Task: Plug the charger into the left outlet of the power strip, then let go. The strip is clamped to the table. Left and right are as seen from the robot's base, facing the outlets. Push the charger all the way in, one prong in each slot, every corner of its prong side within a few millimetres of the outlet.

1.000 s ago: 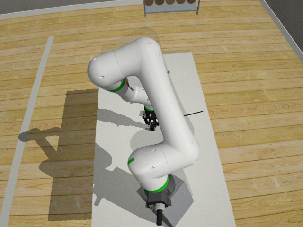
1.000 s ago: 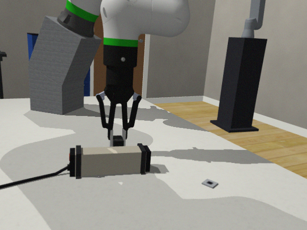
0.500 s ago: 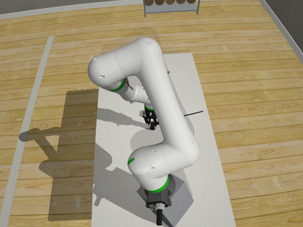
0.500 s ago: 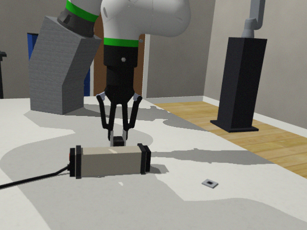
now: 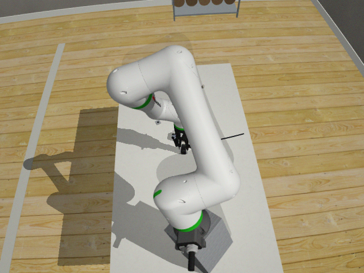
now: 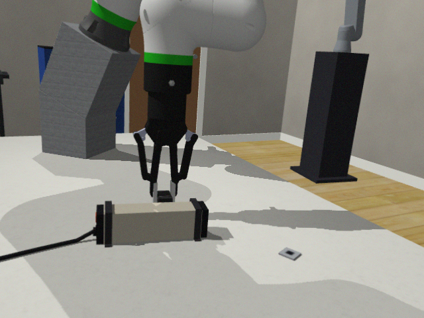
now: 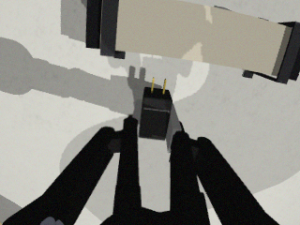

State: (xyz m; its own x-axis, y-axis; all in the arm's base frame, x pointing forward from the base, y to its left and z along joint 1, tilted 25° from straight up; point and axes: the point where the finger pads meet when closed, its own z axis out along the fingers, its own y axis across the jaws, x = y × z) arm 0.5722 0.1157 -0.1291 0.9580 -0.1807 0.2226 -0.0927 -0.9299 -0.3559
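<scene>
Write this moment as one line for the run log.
phase: approach | jaws: shut on charger | prongs: bare, not inserted | power strip: ahead of prongs, apart | release: not yet
</scene>
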